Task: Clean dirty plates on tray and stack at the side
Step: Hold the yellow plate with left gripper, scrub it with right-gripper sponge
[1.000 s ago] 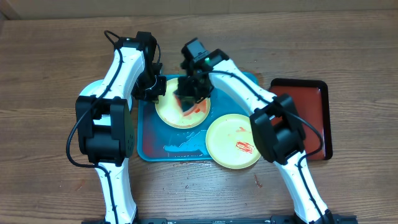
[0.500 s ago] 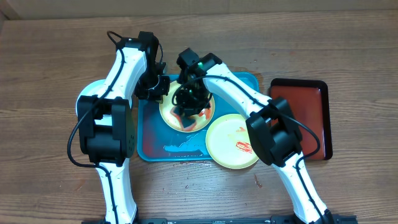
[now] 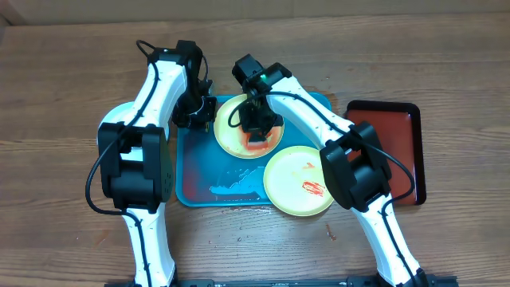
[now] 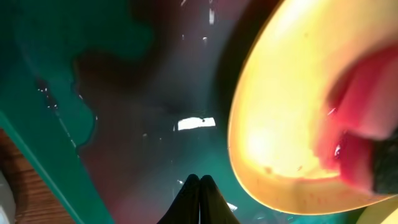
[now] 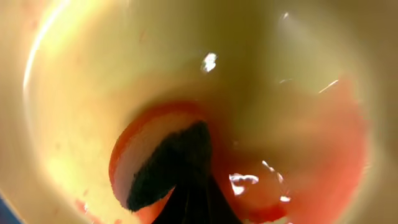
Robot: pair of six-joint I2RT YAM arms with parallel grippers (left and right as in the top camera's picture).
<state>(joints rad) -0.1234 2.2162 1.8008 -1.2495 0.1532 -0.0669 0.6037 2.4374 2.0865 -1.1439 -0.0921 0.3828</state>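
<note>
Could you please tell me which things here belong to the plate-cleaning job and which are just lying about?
Job: turquoise tray; smeared plate on it; second plate at its corner; dark pad in the right gripper; left gripper.
Lying about: dark red tray.

Blocked at tray [image 3: 191,182] far edge by left arm [image 3: 157,86], right arm [image 3: 312,113], plate [image 3: 231,137] between. Blocked at near-right corner by second plate [image 3: 288,185]. Passable over near-left corner.
</note>
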